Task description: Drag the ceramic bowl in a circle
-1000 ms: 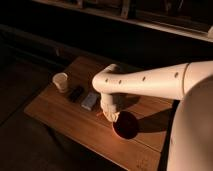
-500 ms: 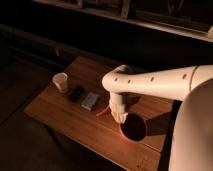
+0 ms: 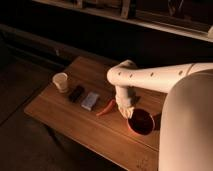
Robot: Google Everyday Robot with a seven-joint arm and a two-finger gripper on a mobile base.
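Observation:
The ceramic bowl (image 3: 142, 123), round, shallow and red-orange, is held above the wooden table (image 3: 75, 120) toward its right side. My white arm comes in from the right, bends at the elbow and drops straight down to the bowl. The gripper (image 3: 128, 111) is at the bowl's left rim and shut on it. The wrist hides where it touches the rim.
A slim orange carrot-shaped thing (image 3: 106, 107) lies just left of the gripper. Further left are a grey-blue packet (image 3: 90, 100), a small dark object (image 3: 76, 93) and a white cup (image 3: 60, 82). My white body fills the right edge, close to the bowl.
The gripper and the bowl have moved together to the right above the table, away from the carrot and packet, and slightly toward the far side in the last half second.

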